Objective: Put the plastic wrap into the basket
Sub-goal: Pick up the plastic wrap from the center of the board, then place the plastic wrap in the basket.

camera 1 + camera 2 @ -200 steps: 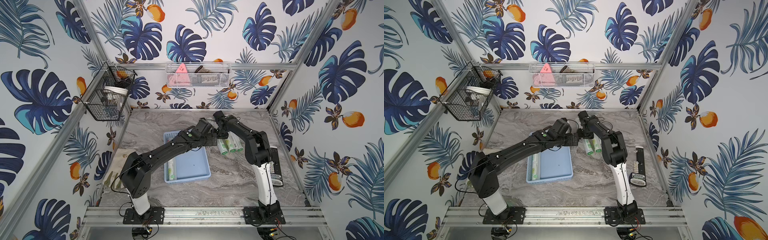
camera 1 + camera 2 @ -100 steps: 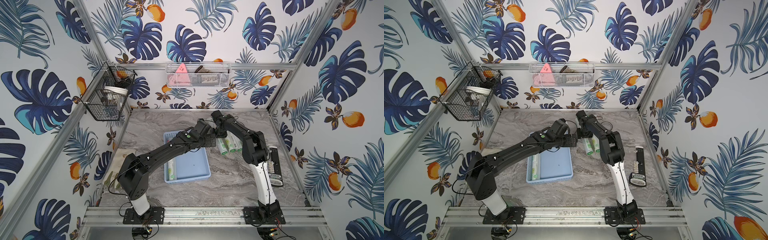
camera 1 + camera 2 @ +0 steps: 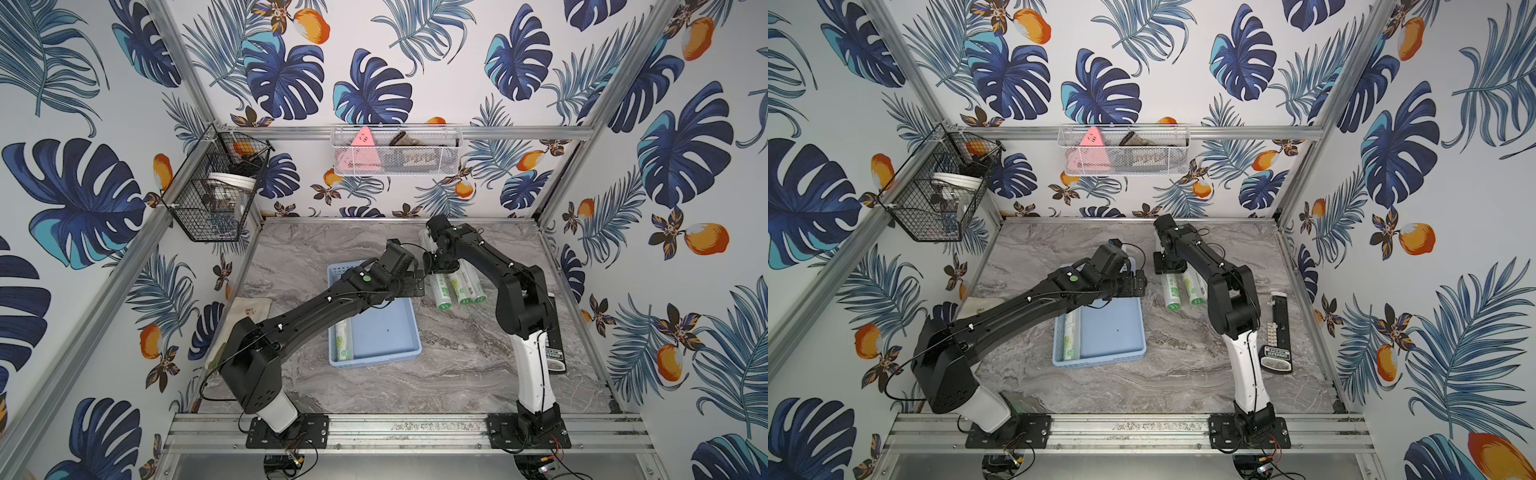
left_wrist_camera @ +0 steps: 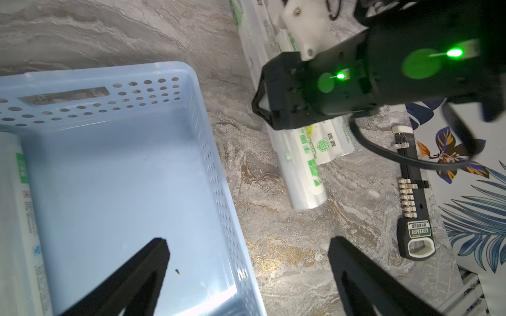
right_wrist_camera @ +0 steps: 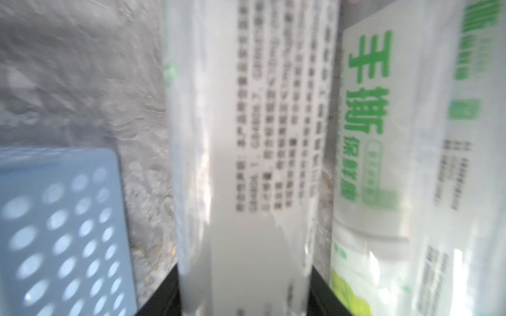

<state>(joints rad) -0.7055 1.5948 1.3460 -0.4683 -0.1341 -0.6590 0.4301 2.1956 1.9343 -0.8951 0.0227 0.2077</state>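
Rolls lie beside the basket, parallel to it — right fingers clamp one, left fingers apart.

Overhead stereo pair; close wrist views

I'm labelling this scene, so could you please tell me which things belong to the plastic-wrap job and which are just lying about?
Job: blue basket; roll inside it; three rolls beside it, the nearest roll held by the right gripper.
Lying about: black tool; cloth; black wire basket; white mesh basket.
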